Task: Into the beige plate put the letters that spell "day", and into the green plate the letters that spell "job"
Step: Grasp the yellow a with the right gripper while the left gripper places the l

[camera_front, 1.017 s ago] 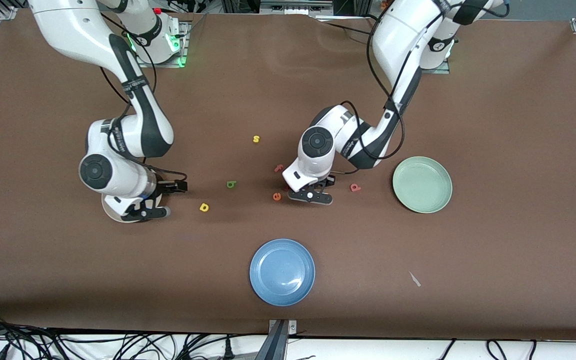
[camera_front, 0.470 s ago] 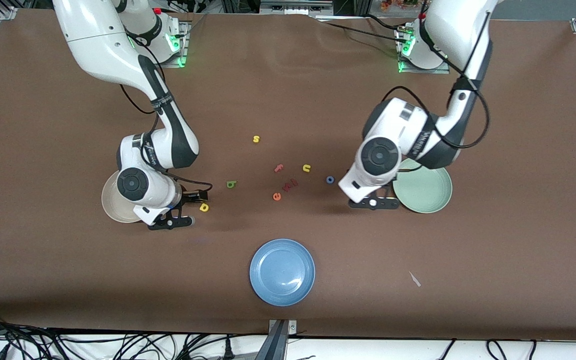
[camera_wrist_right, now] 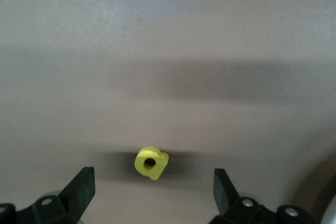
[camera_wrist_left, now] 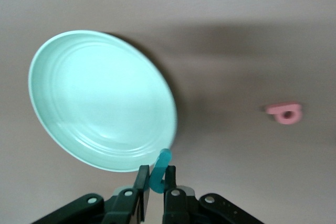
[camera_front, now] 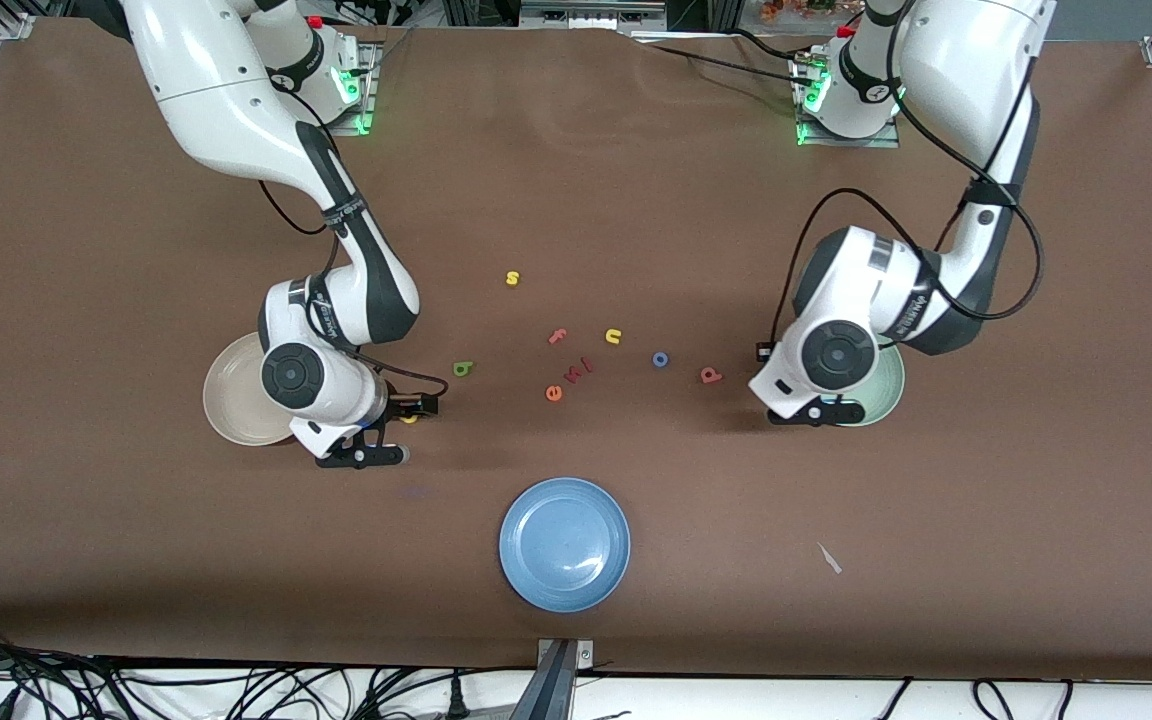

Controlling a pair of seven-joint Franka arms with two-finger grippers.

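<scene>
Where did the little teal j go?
The teal j is pinched in the left gripper, up in the air over the edge of the green plate.

Glossy green plate [camera_wrist_left: 100,98] on matt brown table [camera_front: 1036,300]

Even overhead light, wrist cams blurry

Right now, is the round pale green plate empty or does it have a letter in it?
Empty. The left wrist view shows the round pale green plate bare inside; the teal hooked letter is pinched in the left gripper at its rim.
</scene>
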